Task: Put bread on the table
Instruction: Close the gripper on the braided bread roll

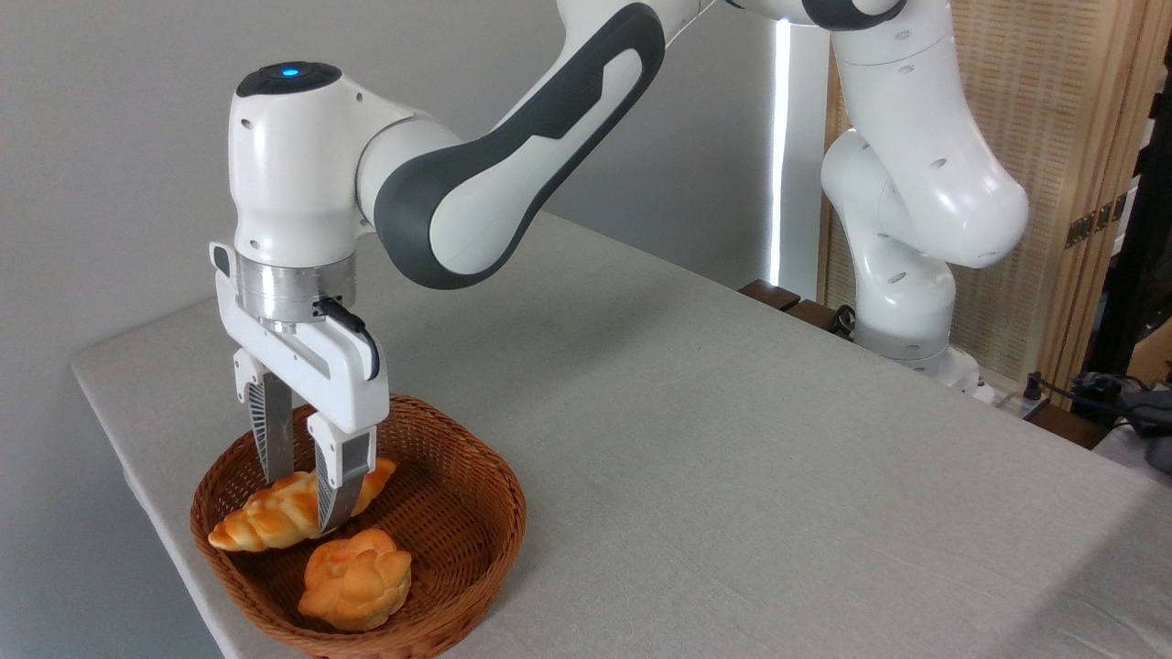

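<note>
Gripper (305,499) is down inside the wicker basket (458,439), fingers straddling the bread (261,520) about mid-length, one finger behind the loaf, one in front. Jaws are fully open, so I don't read it as a grasp on the loaf, and I can't confirm firm contact on the rear pad from this angle. Bread is in the basket, tilted, left tip low near the rim, right tip higher behind the front finger; it's resting on the weave. Risks as I judge them: a grip here would be across a tapered, braided shape, so the loaf can pivot in the pads and swing on lift; the longer left end hangs out and may clip the basket rim on the way out. Basket is light and near the table (732,439) front-left corner, so a snag could drag or tip it toward the edge. Round knotted bun (355,581) sits just beside the loaf, in front of it, possibly touching; could get nudged. Clear cloth to the right is wide open for placement; only the basket wall stands in the way, so the lift needs to clear the rim before traversing.
</note>
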`<state>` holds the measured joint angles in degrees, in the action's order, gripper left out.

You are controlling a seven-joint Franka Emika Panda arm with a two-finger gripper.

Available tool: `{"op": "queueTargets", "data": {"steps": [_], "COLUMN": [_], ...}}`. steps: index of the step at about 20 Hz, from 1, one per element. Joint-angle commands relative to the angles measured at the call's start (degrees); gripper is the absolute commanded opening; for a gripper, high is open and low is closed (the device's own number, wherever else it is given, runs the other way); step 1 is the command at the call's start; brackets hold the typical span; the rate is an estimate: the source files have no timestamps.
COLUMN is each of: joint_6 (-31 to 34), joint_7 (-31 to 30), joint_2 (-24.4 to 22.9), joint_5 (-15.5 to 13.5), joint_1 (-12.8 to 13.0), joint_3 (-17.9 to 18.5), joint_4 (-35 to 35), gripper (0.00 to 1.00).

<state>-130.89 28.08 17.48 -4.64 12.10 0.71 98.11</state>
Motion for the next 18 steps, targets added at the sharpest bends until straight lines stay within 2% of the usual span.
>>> {"op": "queueTargets", "data": {"steps": [1,3,5,8,11,12,18], "joint_6": [-0.77,-0.68,-0.68,-0.68,-0.77,-0.68,-0.68], "joint_7": [-1.44,-2.68,-2.85,-2.15,-2.15,-2.15,-2.15], "joint_2": [0.8,0.8,0.8,1.06,2.2,2.38,2.65], "joint_5": [-1.33,-4.05,-4.85,-4.15,0.32,0.86,0.86], "joint_1": [-0.15,-0.15,-0.23,-0.15,-0.15,-0.15,-0.23], "joint_3": [-0.62,-0.54,-0.45,-0.54,-0.54,-0.54,-0.45], "joint_4": [-1.08,-1.6,-2.13,-2.13,-2.13,-2.13,-2.13], "gripper": [1.0,1.0,1.0,1.0,1.0,1.0,1.0]}}
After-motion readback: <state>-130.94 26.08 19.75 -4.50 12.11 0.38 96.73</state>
